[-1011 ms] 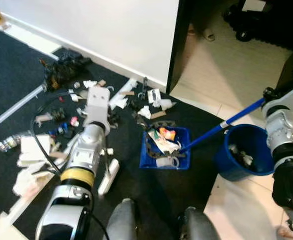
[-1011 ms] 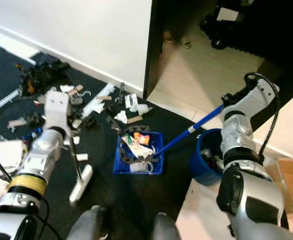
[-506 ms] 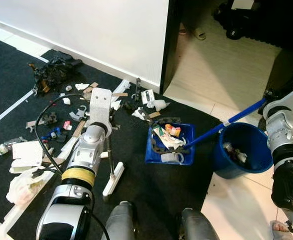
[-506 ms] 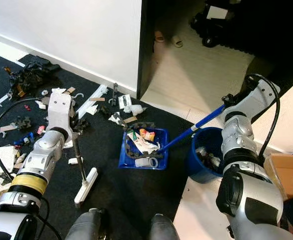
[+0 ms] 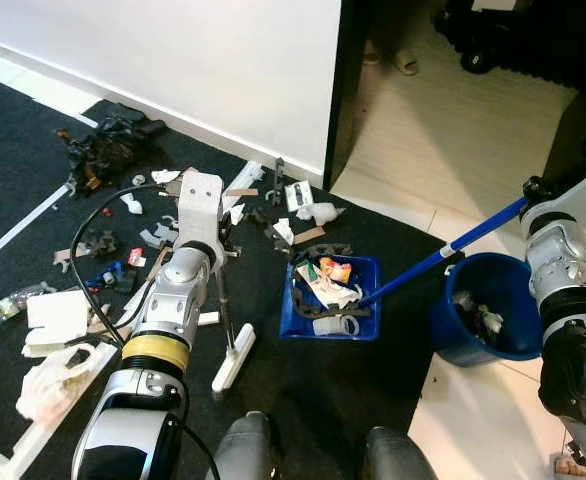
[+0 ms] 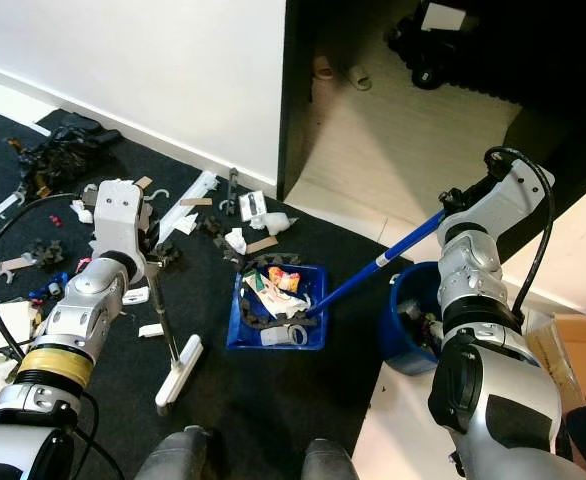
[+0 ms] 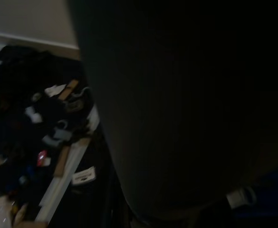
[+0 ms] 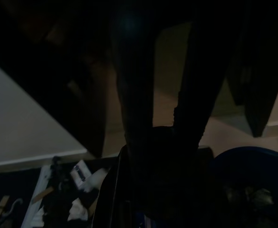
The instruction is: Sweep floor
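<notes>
Our left arm [image 5: 168, 320] reaches forward and down, its wrist [image 5: 197, 205] bent low ahead of us. Our right arm [image 6: 473, 330] reaches forward at our right side, its wrist [image 6: 508, 195] turned inward.

Evenly and brightly lit in both eye views, sharp across the black mat [image 5: 303, 380]. Mild glare on the white wall [image 5: 223, 70]; deep shade past the dark doorway [image 6: 493, 70]. Soft, short shadows under scattered litter. Very dark and murky in both wrist views, close shapes out of focus.
</notes>
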{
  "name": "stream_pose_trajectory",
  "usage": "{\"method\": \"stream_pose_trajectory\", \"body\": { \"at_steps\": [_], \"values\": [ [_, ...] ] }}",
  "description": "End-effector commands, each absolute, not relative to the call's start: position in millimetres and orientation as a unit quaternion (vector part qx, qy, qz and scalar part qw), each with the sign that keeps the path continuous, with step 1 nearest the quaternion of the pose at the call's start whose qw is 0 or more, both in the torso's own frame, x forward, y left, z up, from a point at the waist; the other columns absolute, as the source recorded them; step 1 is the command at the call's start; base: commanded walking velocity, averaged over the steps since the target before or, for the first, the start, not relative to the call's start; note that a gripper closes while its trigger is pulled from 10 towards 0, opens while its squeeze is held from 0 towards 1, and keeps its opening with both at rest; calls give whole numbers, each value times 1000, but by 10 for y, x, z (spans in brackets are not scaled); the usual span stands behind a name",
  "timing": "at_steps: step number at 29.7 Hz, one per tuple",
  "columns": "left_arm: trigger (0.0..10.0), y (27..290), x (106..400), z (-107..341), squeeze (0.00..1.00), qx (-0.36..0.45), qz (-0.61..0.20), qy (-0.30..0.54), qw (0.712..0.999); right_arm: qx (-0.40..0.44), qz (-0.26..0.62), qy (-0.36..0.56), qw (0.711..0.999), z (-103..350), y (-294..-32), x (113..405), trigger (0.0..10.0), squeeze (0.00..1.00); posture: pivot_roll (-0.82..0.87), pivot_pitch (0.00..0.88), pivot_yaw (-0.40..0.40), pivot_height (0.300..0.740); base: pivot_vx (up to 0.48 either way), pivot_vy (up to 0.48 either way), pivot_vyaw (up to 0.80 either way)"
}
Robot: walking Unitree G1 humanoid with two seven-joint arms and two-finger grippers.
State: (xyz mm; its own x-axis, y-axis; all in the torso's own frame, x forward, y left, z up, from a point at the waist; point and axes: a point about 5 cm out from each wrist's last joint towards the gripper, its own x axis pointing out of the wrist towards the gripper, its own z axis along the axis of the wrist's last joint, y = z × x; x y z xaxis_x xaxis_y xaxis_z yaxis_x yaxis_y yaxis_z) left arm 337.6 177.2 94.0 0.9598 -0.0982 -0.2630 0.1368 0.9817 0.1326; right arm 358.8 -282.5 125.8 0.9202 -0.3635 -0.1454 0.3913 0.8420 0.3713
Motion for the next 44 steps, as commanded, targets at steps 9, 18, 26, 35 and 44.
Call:
{"method": "stream_pose_trajectory", "body": {
  "at_steps": [9, 18, 26, 35, 44],
  "values": [
    [10000, 1728, 3379, 984, 0, 94, -82, 120, 985, 211, -197, -4, 958, 1420, -2840, 3632, 10000, 0, 33, 50, -1, 740, 30, 0, 0],
    [10000, 1739, 3386, 997, 0, 91, -80, 118, 986, 210, -197, -4, 958, 1425, -2846, 3632, 10000, 0, 34, 49, -1, 740, 0, 0, 0],
    [10000, 1711, 3388, 1003, 0, 100, -79, 115, 985, 210, -193, -10, 958, 1479, -2846, 3654, 10000, 0, 30, 50, -3, 740, 0, -36, 0],
    [10000, 1693, 3376, 964, 0, 87, -72, 122, 986, 209, -197, -15, 958, 1531, -2888, 3661, 10000, 0, 24, 50, -5, 740, 0, -213, 0],
    [10000, 1713, 3391, 988, 0, 99, -62, 109, 987, 218, -197, -8, 956, 1492, -2868, 3656, 10000, 0, 24, 49, -6, 740, 0, 0, -93]
  ]
}}
